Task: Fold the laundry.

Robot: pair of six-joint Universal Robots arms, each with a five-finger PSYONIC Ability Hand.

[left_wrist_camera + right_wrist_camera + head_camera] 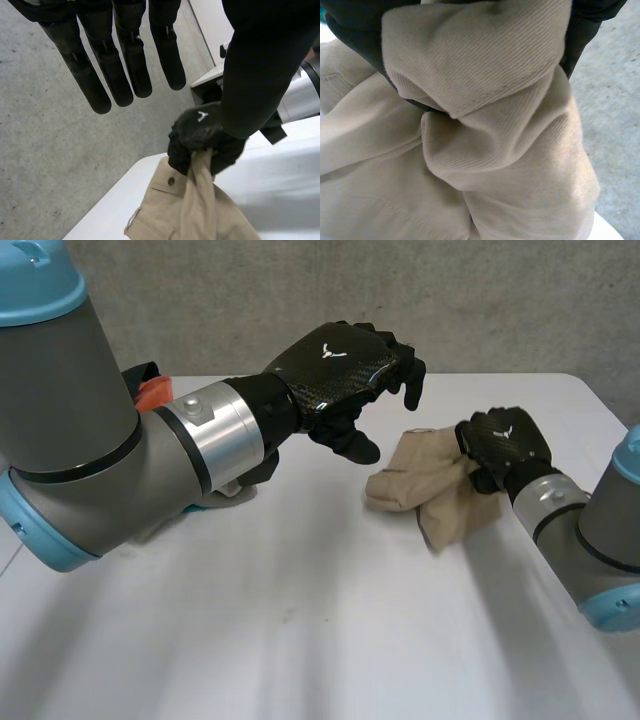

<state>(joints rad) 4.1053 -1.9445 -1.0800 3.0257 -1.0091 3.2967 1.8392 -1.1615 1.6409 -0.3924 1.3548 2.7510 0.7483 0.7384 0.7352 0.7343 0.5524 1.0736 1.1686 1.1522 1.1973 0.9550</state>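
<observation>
Garment of beige twill cloth (425, 495) is found crumpled on the white table (300, 630), on the robot's right side and toward the far edge. It is bunched, not flat; one end is spread on the tabletop and the other is gathered upward into the right hand (505, 445). A small brown button (171, 180) and a pocket seam are seen in the left wrist view, just below that hand.

R hand: fingers and thumb are curled tight round a gathered fold of the garment. In the right wrist view a thick roll of the cloth is wrapped across the palm, w/ more folds hanging beneath it.

L hand (335, 365): held above the table, just beside the garment but apart from it. Its fingers (125, 65) are straight and loosely spread, thumb set below them; nothing is held.

L arm is stretched across the table's left part. An orange-red item (155, 392) is glimpsed behind that arm at the far-left edge; what it is can't be told. Grey concrete is seen beyond the table.
</observation>
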